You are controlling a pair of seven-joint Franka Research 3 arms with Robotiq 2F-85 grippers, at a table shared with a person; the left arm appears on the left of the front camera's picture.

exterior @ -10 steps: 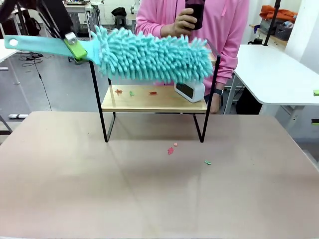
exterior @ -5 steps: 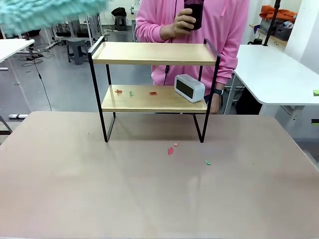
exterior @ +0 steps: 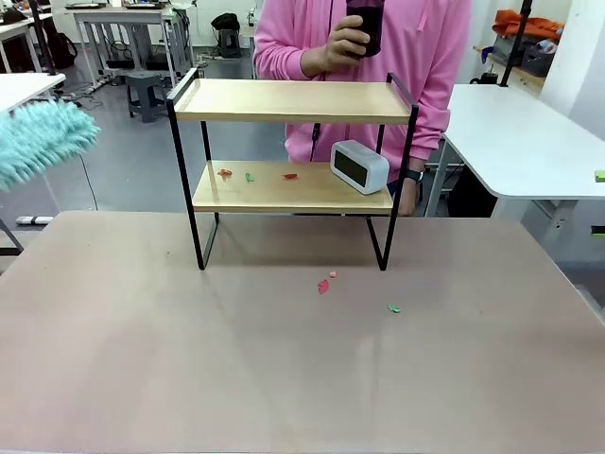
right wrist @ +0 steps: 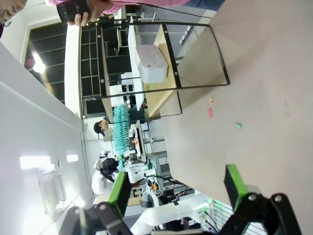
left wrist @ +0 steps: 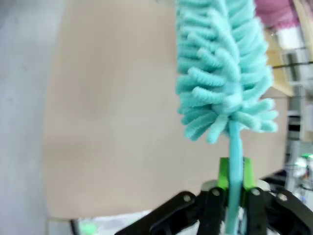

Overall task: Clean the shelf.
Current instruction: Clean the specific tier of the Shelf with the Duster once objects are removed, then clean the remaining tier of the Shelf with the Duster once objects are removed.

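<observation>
Field note: the duster (exterior: 38, 142) is off the shelf (exterior: 288, 101). A second ago its teal head lay along the top board. Half a second ago it was up in the upper left corner of the front view. Now its fluffy tip pokes in at the left edge, about level with the gap between the two boards and well apart from the frame.

The top board reads bare, so I judge that pass done. The lower board (exterior: 284, 196) is not: three scraps (exterior: 224, 173) still sit on its left half, and a white clock (exterior: 359, 165) stands at its right end. More scraps lie on the table (exterior: 284, 378) just in front of the shelf's legs, swept down, I'd guess.

The shelf stands upper middle in the front view, at the table's far edge, upright on four legs. Its long axis runs left to right across the frame, and its open front faces the camera. A person in pink stands behind it, one hand (exterior: 348, 36) holding a dark cup.

My left gripper (left wrist: 234, 171) has its fingers pressed together on the duster's thin handle, pinched between the green pads (left wrist: 223, 172) at the lower right of the left wrist view. The head rises straight up from there. My right gripper (right wrist: 178, 188) has its fingers spread wide with nothing between them, over the table.

Next, by my reckoning: bring the head in low along the lower board's length, minding the clock.
</observation>
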